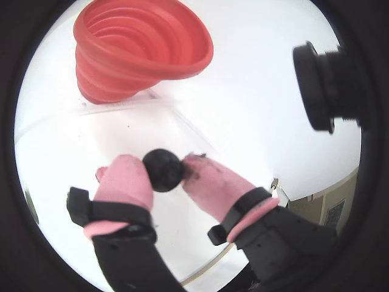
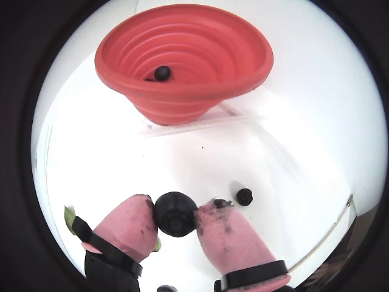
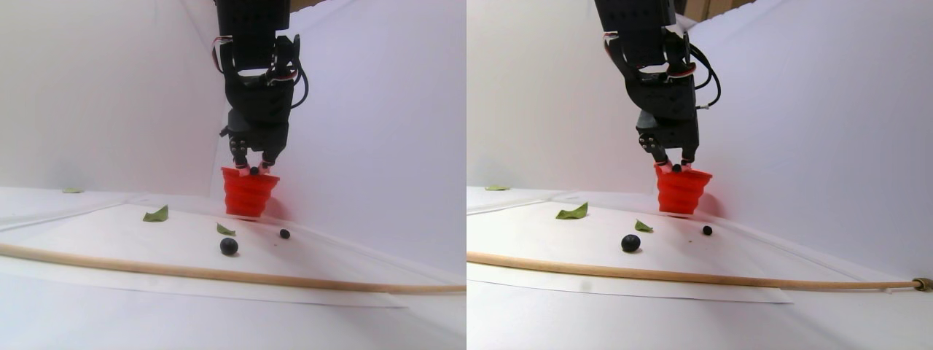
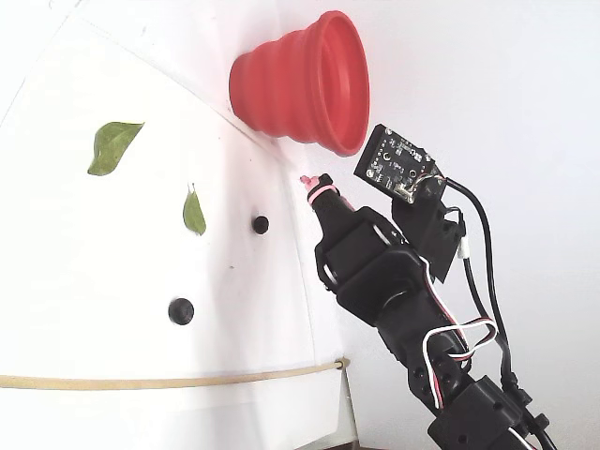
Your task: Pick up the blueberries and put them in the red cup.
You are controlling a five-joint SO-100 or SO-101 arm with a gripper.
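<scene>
Your gripper (image 2: 175, 218) is clamped on one blueberry (image 2: 175, 213) between its pink fingertips (image 1: 124, 179), held above the sheet near the red cup (image 2: 182, 73) at the far corner; only one wrist view shows a berry inside the cup (image 2: 162, 73); the stereo pair shows two loose berries (image 3: 229, 246) beyond the wooden stick (image 3: 219, 274).
</scene>
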